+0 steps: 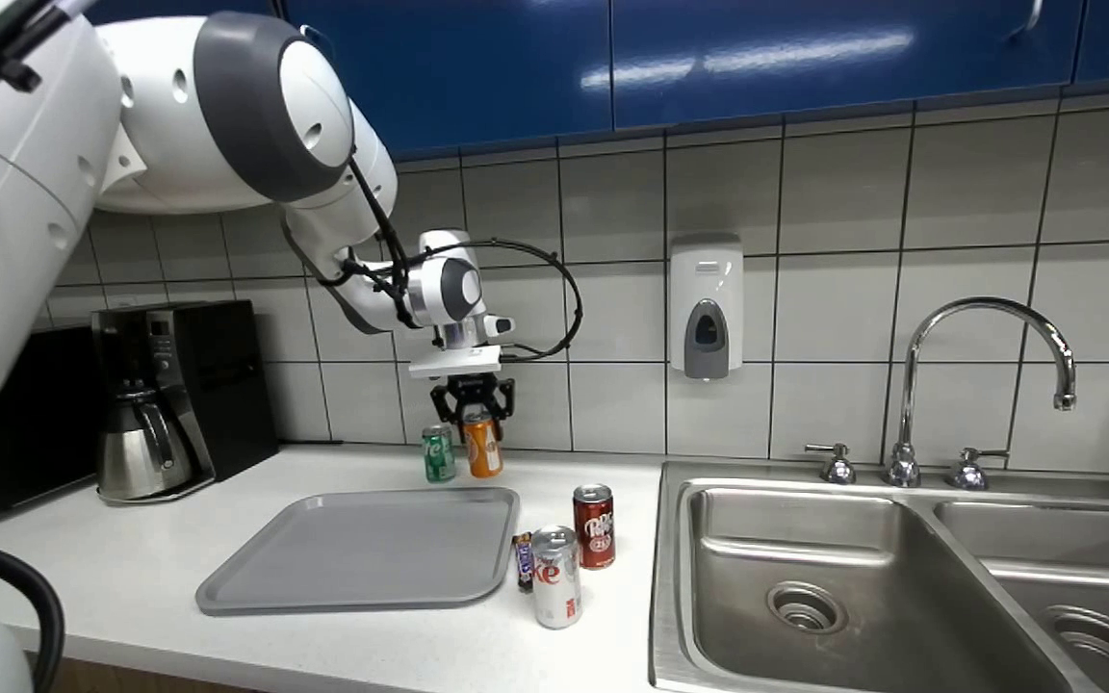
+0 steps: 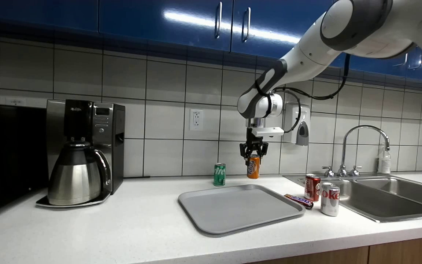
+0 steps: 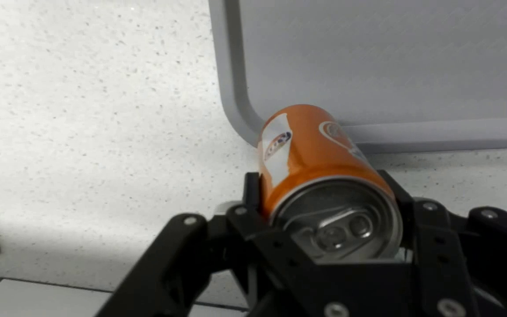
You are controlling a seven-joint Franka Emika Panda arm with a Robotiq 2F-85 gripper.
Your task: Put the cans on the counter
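Observation:
My gripper (image 1: 481, 423) is shut on the orange can (image 1: 484, 452), a finger on each side near its top. In the wrist view the gripper (image 3: 323, 187) holds the orange can (image 3: 310, 154), lid toward the camera. The can is roughly upright; I cannot tell whether its base touches the counter (image 2: 141, 227). The dark red can (image 1: 595, 529) stands upright on the counter between tray and sink. The silver-white can (image 1: 555, 582) stands upright close beside it. In an exterior view the dark red can (image 2: 312, 189) and silver-white can (image 2: 330, 201) also show.
A flat grey tray (image 2: 240, 209) lies on the counter. A small green container (image 2: 219, 175) stands behind it, near the orange can. A candy bar (image 2: 299, 201) lies at the tray's edge. A coffee maker (image 2: 115, 154) and steel sink (image 1: 675, 577) stand at the sides; tiled wall behind.

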